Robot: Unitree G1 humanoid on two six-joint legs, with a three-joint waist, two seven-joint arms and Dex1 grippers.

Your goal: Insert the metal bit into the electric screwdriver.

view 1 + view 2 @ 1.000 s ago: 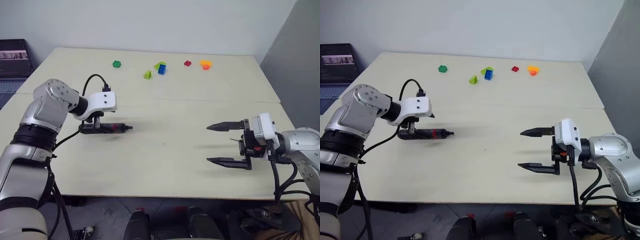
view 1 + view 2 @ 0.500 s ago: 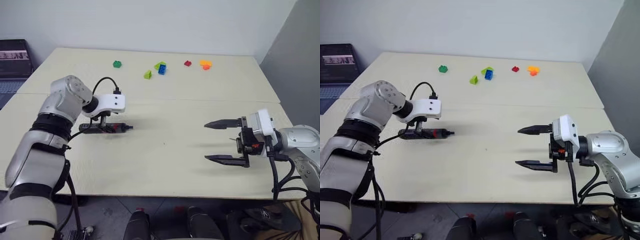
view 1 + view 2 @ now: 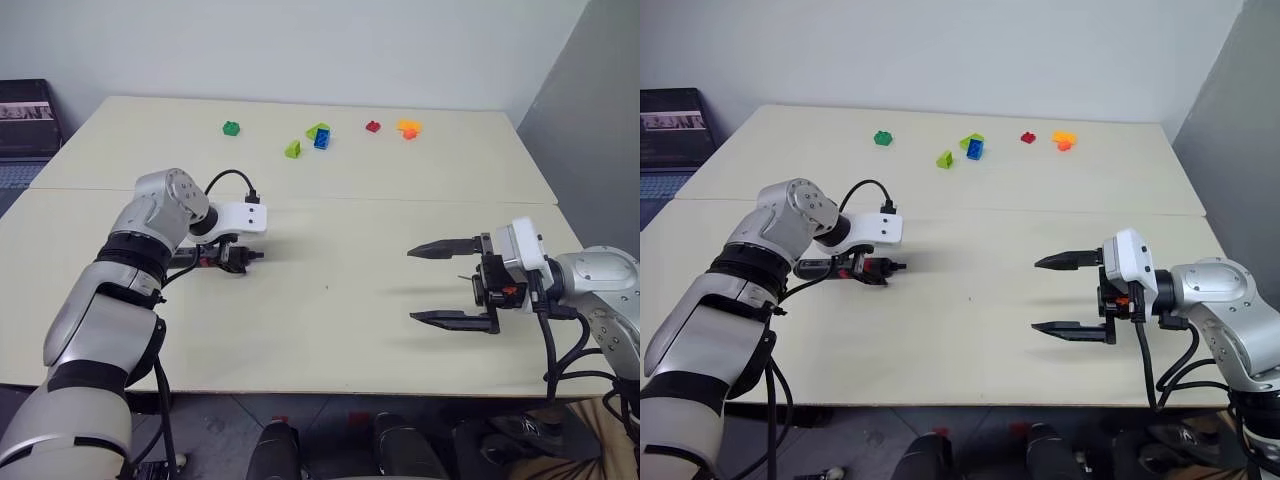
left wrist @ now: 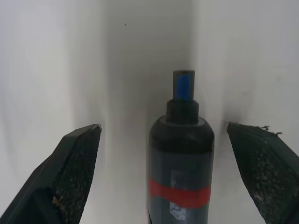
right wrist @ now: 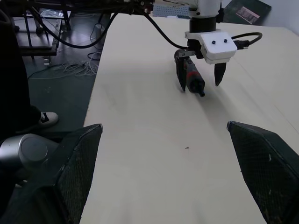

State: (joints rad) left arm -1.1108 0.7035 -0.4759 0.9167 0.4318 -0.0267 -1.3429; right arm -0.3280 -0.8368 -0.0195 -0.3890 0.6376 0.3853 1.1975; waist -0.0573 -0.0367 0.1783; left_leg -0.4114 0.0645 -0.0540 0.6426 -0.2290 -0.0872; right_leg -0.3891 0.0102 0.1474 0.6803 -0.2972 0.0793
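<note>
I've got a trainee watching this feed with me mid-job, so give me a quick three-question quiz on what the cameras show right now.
1. True or false: the left gripper is shut on the electric screwdriver.
2. Multiple choice: where are the toy bricks? A) beside the right gripper; B) along the far side of the table; C) between the left gripper's fingers.
3. Fill in: the right gripper hangs with its fingers ____ and nothing between them.

Key:
1. False: its fingers stand apart on either side of the screwdriver, which lies on the table.
2. B.
3. open.
</note>
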